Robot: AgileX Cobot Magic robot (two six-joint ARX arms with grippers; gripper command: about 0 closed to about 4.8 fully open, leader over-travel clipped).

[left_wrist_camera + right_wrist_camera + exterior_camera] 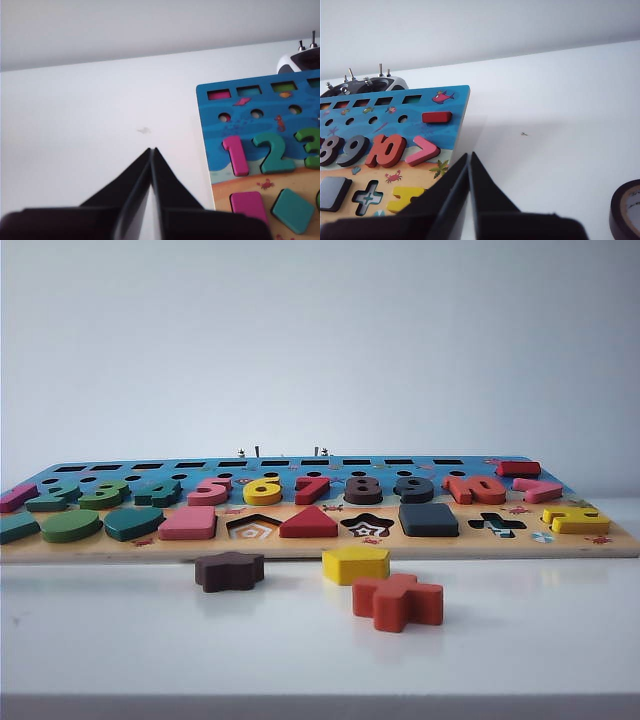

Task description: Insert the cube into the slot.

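The cube [428, 519] sits seated in the slot on the puzzle board [320, 545], in the front row of shapes between the star-shaped cut-out [366, 525] and the cross-shaped cut-out [496, 524]; its dark top stands a little proud of the wood, so the slot's bottom is hidden. In the right wrist view the same cube [331, 192] shows at the frame edge, just beside the cross.

On the white table [120, 640] in front of the board lie three loose pieces: a brown star block [229, 570] at about 7 o'clock from the cube, a yellow block [355, 564] nearer 6 o'clock, and an orange cross block [398, 601] (touching the yellow one, as far as can be told).

The left gripper [151, 150] hangs over bare table beside the board's number-1 end, jaws pressed together and holding nothing. The right gripper [468, 155] is over bare table by the board's opposite end, jaws likewise closed and empty. A roll of black tape [626, 210] lies well apart from it.
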